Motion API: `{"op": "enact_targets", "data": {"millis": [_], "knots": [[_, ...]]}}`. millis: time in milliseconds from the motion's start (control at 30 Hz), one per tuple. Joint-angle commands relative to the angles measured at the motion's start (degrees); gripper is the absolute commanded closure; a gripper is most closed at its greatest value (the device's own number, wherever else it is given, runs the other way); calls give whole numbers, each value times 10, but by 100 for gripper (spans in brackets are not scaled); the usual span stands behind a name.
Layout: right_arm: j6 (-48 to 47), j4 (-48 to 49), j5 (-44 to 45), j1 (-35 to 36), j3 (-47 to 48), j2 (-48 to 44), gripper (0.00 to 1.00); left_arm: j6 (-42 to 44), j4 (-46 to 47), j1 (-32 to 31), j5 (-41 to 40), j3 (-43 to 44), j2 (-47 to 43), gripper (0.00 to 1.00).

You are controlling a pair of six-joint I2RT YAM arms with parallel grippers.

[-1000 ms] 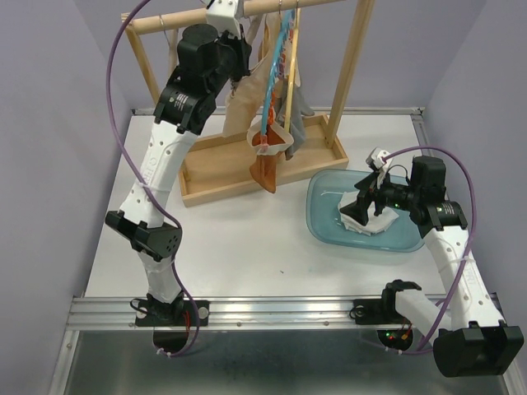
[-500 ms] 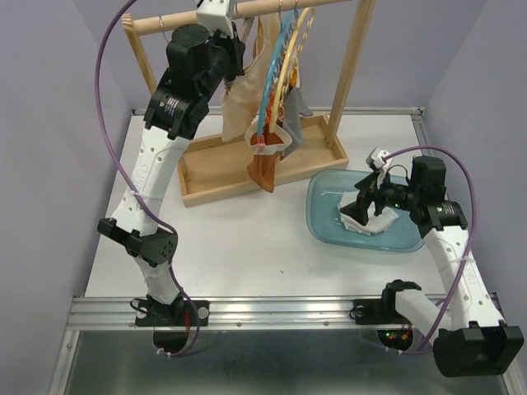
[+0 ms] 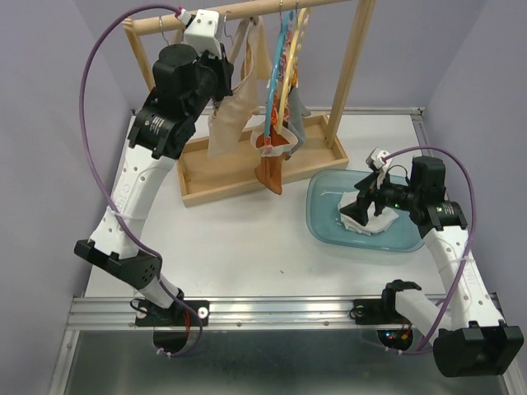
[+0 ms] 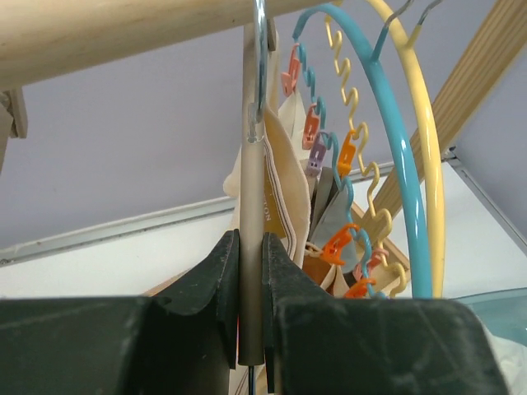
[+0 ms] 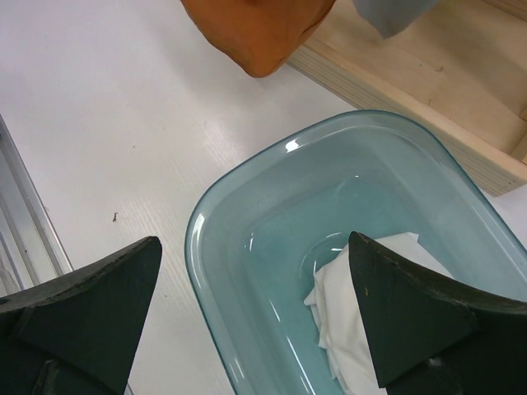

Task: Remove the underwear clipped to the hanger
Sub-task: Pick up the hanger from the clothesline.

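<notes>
Pinching a thin pale hanger bar [image 4: 251, 189] just under its metal hook, the left gripper [image 4: 249, 243] sits at the wooden rail [image 4: 123, 33], just left of centre. Soft beige underwear [image 3: 226, 123] drapes straight below it, long axis vertical. To the right, an orange-brown piece [image 3: 270, 173] and a grey piece [image 3: 300, 123] hang clipped. At the right, the right gripper [image 3: 362, 212], spread wide, hovers over a glossy translucent blue tub [image 3: 325, 232] holding white underwear [image 3: 384, 222].
</notes>
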Motion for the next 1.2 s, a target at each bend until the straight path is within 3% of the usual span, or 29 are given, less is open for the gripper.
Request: {"op": "enact_targets", "data": {"millis": [0,733,967,1167], "knots": [[-1,26,-16,-3,-12,-8,0,5,59,-3,9,-31,-68,100],[-64,18,-92,-3,-45,-29,0,-35,52,-3,62,-478,-397,100],[-134,3,-136,-2,-70,-34,0,-65,4,-3,146,-586,-490,100],[-302,-117,-198,8,-27,20,0,-73,-23,-3,223,-650,-542,100]]}}
